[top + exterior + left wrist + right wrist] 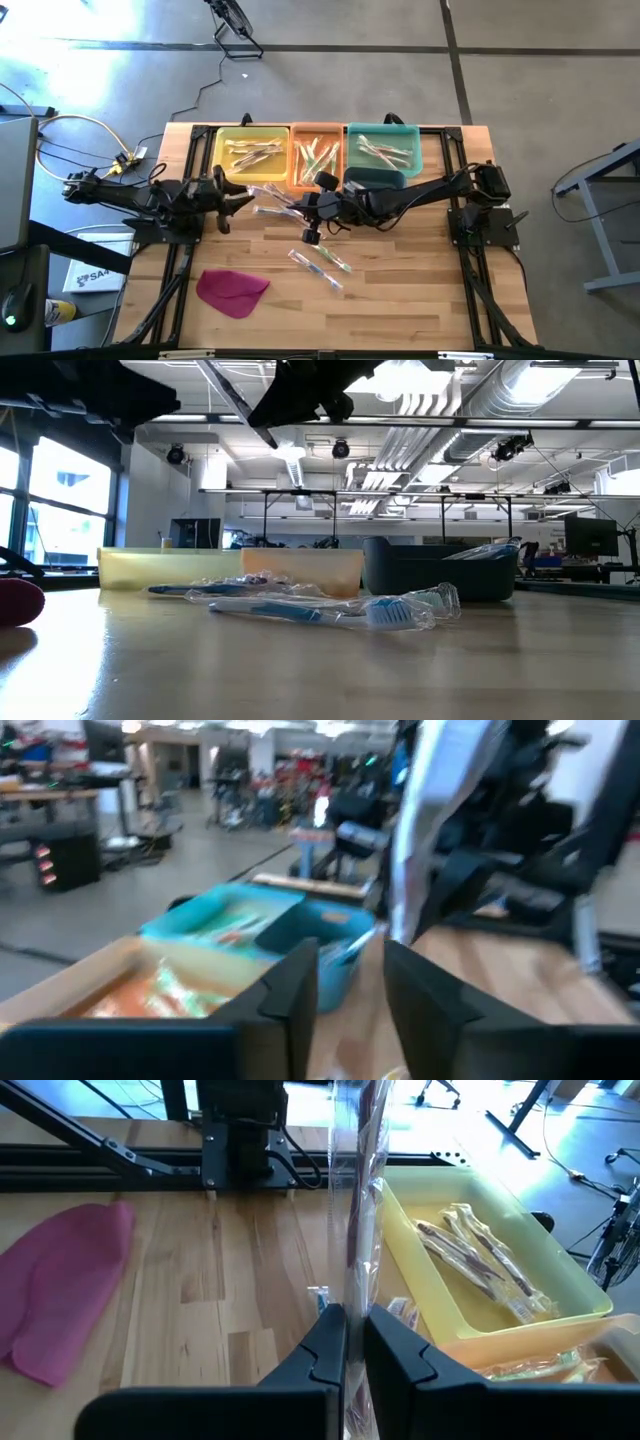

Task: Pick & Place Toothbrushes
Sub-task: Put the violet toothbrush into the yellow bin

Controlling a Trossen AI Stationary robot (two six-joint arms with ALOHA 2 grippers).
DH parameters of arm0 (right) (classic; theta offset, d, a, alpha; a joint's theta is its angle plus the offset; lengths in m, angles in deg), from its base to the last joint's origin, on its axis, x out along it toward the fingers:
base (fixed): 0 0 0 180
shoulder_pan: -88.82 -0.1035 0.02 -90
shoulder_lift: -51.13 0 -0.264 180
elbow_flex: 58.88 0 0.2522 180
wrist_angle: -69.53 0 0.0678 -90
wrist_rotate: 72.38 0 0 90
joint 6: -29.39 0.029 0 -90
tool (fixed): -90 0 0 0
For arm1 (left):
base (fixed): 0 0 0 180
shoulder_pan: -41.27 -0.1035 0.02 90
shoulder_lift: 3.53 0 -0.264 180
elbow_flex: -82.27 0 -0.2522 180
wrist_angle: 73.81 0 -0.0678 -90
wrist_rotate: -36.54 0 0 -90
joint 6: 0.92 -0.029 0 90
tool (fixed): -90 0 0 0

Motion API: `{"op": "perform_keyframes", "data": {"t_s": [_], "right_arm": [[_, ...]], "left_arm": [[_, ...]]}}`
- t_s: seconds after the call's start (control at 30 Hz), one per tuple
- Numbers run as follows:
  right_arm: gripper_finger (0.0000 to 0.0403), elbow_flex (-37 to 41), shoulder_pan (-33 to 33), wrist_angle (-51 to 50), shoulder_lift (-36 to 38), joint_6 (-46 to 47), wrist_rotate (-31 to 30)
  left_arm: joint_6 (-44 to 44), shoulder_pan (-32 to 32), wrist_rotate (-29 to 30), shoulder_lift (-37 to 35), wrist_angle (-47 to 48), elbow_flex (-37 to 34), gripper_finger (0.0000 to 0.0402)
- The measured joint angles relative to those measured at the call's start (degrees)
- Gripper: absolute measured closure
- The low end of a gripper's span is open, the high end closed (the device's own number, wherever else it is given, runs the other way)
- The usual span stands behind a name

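Note:
A toothbrush in a clear wrapper (352, 1200) hangs above the table's middle, with my right gripper (355, 1350) shut on it. Its free end (258, 191) reaches toward my left gripper (350, 1000), which stands open just off it at the table's left with nothing between its fingers. In the left wrist view the wrapper (430, 810) shows beyond those fingers. More wrapped toothbrushes (320, 262) lie flat on the wood near the middle, others (275, 212) below the grippers. The yellow bin (250, 152), orange bin (316, 155) and teal bin (383, 150) each hold several. My right gripper pinches the wrapped toothbrush between its two fingers, on the wrapper (355, 1295) near one end. The fingers come from the table's right, slanting slightly down, and cross the brush. The toothbrush sticks out past the fingertips toward the left arm, lifted clear of the table.
The three bins stand side by side at the table's far edge. A flat magenta cloth piece (232, 290) lies near the front left. Black frame rails (185, 250) run along both sides of the table. Bare wood lies at the front right.

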Motion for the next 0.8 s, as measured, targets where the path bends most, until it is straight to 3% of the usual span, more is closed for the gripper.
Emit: {"op": "perform_keyframes", "data": {"t_s": [0.2, 0.8], "right_arm": [[0.039, 0.0, 0.0, 0.0, -0.1, 0.1, 0.0], [0.039, 0.0, 0.0, 0.1, -0.2, 0.2, 1.5]], "left_arm": [[-0.4, 0.0, -5.9, 1.1, -5.9, 0.0, 0.0249], [-10.2, 0.0, -8.4, 16.3, -23.7, 0.0, 0.0247]]}}
